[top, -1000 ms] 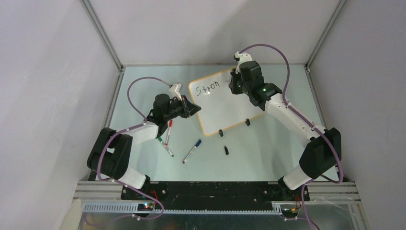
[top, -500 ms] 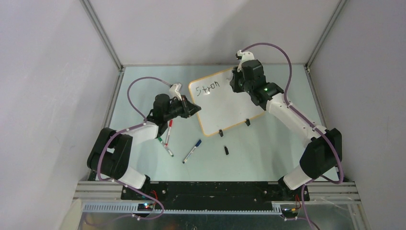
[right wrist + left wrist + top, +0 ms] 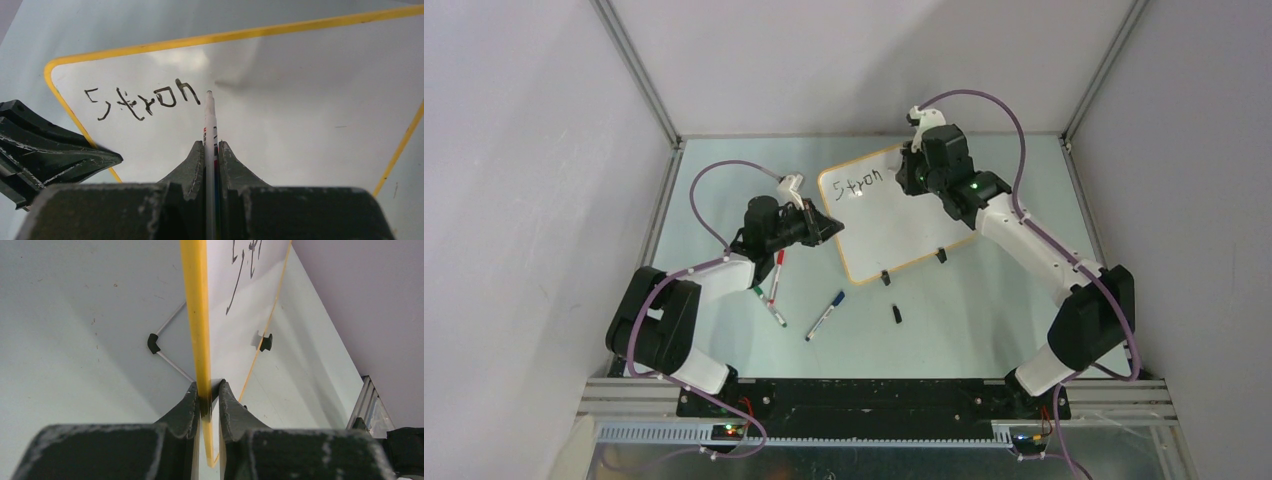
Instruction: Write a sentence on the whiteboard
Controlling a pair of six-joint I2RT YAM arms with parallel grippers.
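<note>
Two claws are on the job in the top view: my left claw (image 3: 829,228) is clamped on the left edge of the whiteboard (image 3: 904,225), and my right claw (image 3: 911,175) hangs over the board's far edge. The board is turned askew on the table, so the sentence (image 3: 859,185), reading "Stron", runs from just beyond the left claw up toward the right one. On the near side of the left claw lie a red marker (image 3: 777,268), a green marker (image 3: 766,298) and a blue marker (image 3: 826,315), with a black cap (image 3: 896,313) apart from them. From the left wrist, the thin orange-yellow rim runs straight ahead out of the pinched fingers. The glossy white face lies to their right, and two black clip feet (image 3: 153,343) stand ahead, one on each side. From the right wrist, the fingers are closed on a slim white marker (image 3: 210,117). Its long axis points straight ahead, tip at the board just right of the last letter.
</note>
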